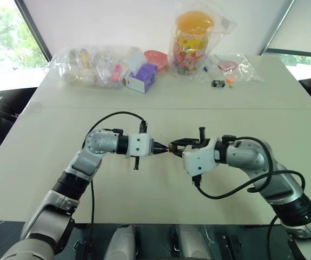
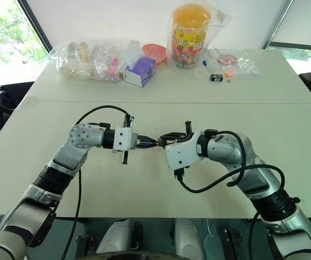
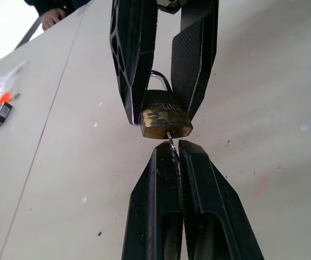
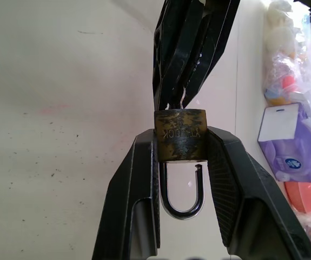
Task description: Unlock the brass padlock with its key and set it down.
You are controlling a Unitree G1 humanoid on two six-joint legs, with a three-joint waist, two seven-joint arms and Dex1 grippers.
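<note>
We hold the padlock (image 4: 180,135) in mid-air above the table (image 1: 160,184), our right gripper (image 1: 176,145) part open and clamped on its brass body, shackle (image 4: 182,192) pointing back between the fingers. Our left gripper (image 1: 163,147) is pinched fully shut on the key (image 3: 171,142), whose blade sits in the keyhole at the padlock's underside. In the right wrist view one leg of the shackle shows a gap at the body, so we judge the lock sprung or nearly so; what is left is to free the key and set the padlock down. Below the grippers, at 6 o'clock, the table is bare right to its near edge, with plenty of room to lower it. Open surface also runs to 3 and 9 o'clock. Far off at 12 o'clock lie bagged clutter (image 1: 96,67), a purple box (image 1: 141,78), a jar (image 1: 192,40) and a small black object (image 1: 217,83), well apart from us.
</note>
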